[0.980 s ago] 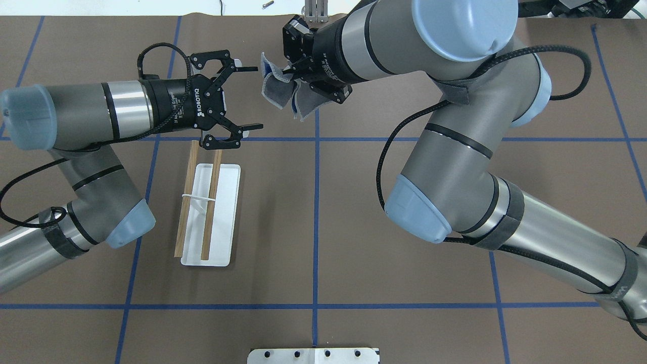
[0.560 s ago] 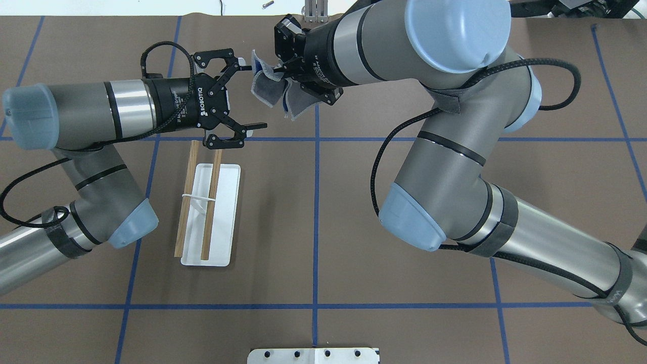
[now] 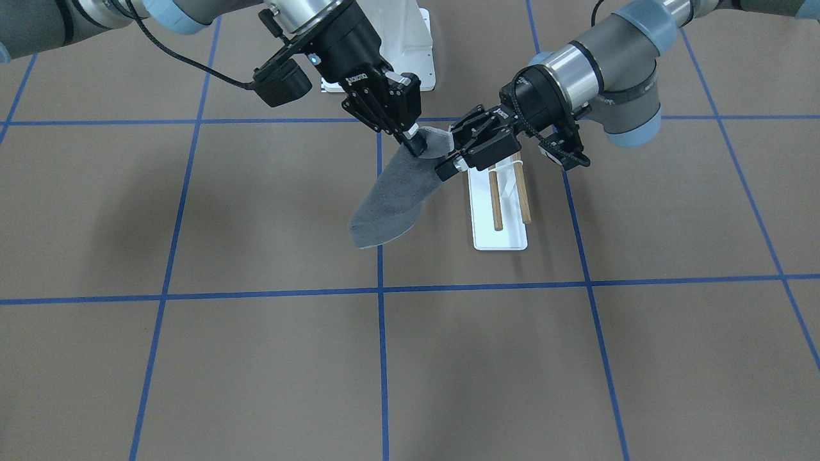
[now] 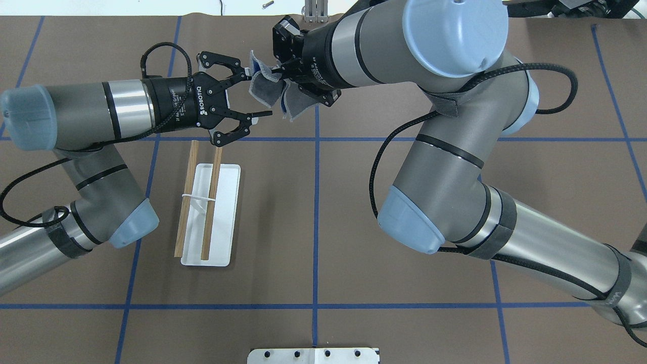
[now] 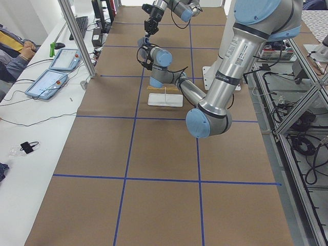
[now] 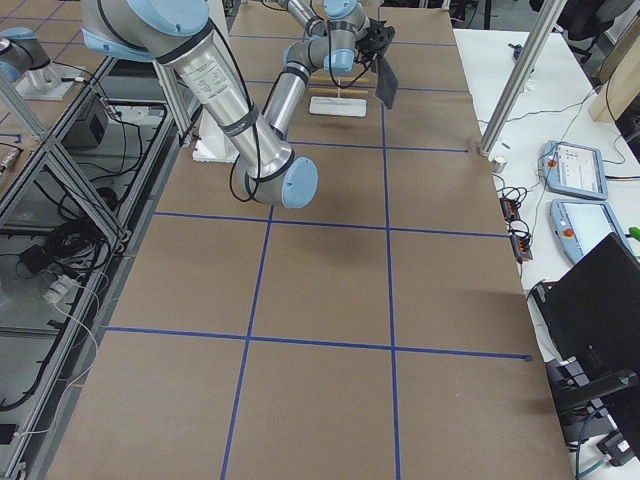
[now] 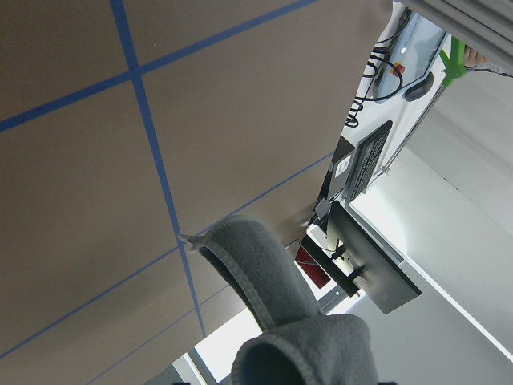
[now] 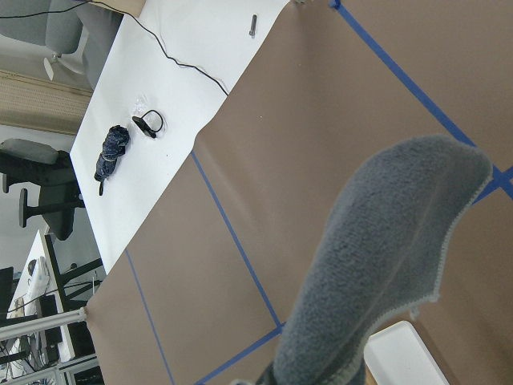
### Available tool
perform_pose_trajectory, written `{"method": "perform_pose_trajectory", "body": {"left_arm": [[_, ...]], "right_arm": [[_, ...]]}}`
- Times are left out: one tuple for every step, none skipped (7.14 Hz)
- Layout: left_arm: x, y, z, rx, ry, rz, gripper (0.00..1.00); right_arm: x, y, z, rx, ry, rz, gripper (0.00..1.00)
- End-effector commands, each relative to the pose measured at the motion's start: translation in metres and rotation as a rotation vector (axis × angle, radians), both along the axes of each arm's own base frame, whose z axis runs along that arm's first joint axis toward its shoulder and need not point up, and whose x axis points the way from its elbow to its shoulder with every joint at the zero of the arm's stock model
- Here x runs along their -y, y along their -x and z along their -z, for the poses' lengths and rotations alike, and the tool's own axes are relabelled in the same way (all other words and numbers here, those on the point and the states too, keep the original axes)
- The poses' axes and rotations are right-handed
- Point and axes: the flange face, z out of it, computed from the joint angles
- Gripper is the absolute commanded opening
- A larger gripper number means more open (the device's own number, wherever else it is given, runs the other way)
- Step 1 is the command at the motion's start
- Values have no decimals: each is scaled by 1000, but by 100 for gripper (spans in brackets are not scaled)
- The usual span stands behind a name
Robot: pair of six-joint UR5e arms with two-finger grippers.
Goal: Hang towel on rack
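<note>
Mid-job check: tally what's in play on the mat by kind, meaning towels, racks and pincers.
towel: 1
rack: 1
pincers: 2 (left pincer open, right pincer shut on the towel)
Total: 4

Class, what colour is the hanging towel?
The towel is dark grey with a paler edge, clearest in the right wrist view.
</note>
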Motion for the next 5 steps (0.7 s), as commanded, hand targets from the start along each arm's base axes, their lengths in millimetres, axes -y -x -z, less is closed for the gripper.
{"method": "perform_pose_trajectory", "body": {"left_arm": [[1,1,0,-16,21,12,18],[2,3,0,-18,25,14,0],[1,2,1,-19,24,12,0],[2,3,0,-19,24,14,0],[0,3,1,-21,21,13,0]], "right_arm": [[-1,0,-1,0,0,1,0],[-1,0,0,2,-1,1,0],[-2,-1,0,3,-2,1,0],[-2,0,-1,0,-1,3,0],[-1,1,-3,-4,2,2,76]]}}
